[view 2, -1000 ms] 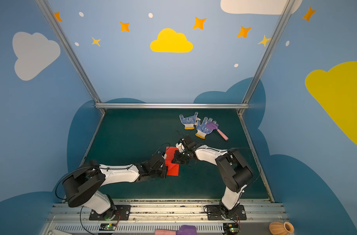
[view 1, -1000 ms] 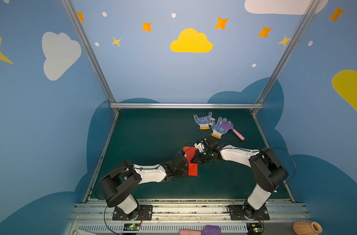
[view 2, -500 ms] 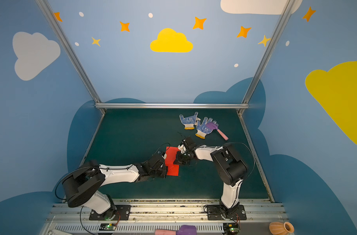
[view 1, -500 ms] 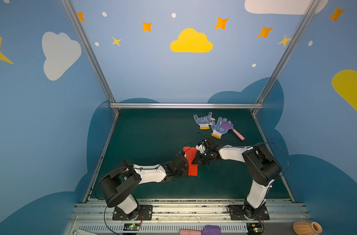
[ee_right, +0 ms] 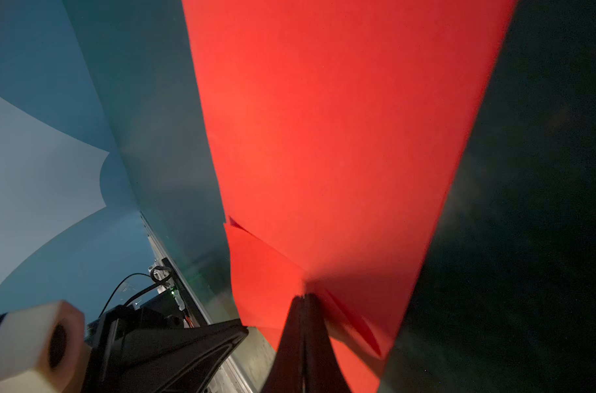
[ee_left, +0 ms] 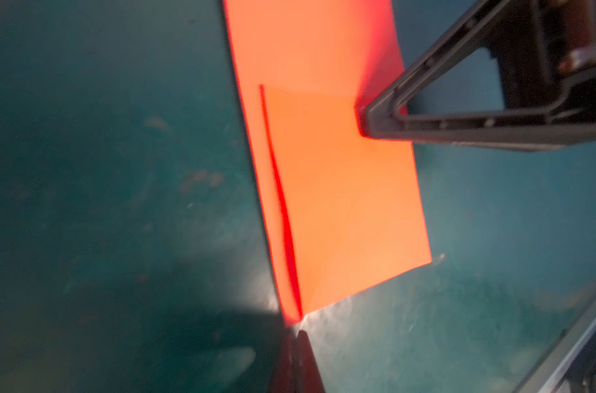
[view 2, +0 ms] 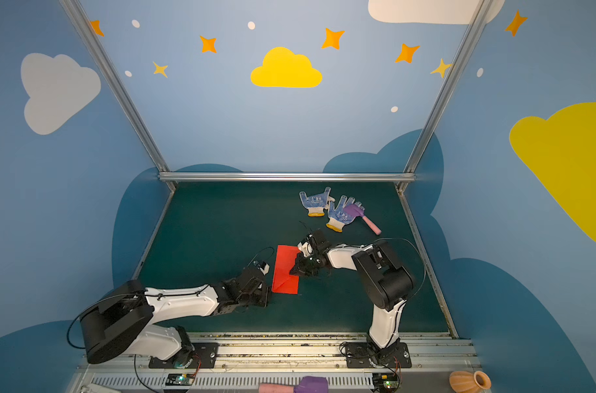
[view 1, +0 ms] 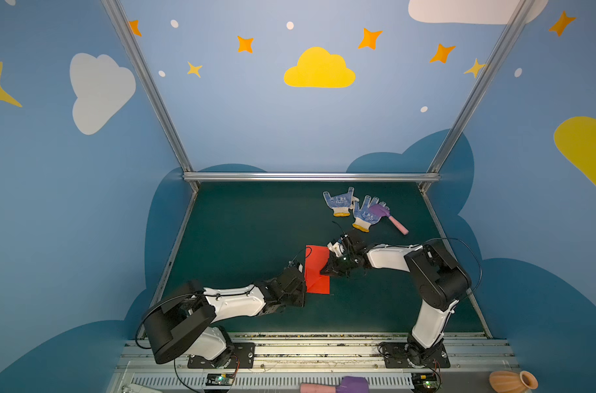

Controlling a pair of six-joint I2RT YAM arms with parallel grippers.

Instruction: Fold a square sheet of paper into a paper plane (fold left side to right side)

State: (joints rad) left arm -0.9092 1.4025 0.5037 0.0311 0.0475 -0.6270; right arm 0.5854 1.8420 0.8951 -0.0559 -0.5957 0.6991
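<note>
The square sheet of paper [view 1: 315, 268] [view 2: 283, 270] lies on the green mat as a narrow red rectangle with a triangular flap folded over its near end. My right gripper [view 1: 322, 272] [view 2: 292, 272] [ee_right: 305, 298] is shut, its tip pressing on the sheet [ee_right: 340, 136] from the right edge, at the flap's crease. My left gripper [view 1: 301, 284] [view 2: 265, 289] [ee_left: 298, 335] is shut with nothing between its fingers, its tip just off the sheet's [ee_left: 340, 187] near left corner. The left wrist view also shows the right gripper [ee_left: 364, 120] on the paper. No finished paper plane is in view.
Two blue-dotted gloves [view 1: 339, 203] [view 1: 365, 213] and a purple-and-pink toy hammer [view 1: 390, 217] lie at the back right of the mat. Another hammer [view 1: 337, 388] and an orange vase [view 1: 512, 381] sit in front of the metal base rail [view 1: 323, 347].
The right arm's elbow has swung a little to the left while its gripper stayed on the paper. The left arm has pulled back to the left, off the sheet.
</note>
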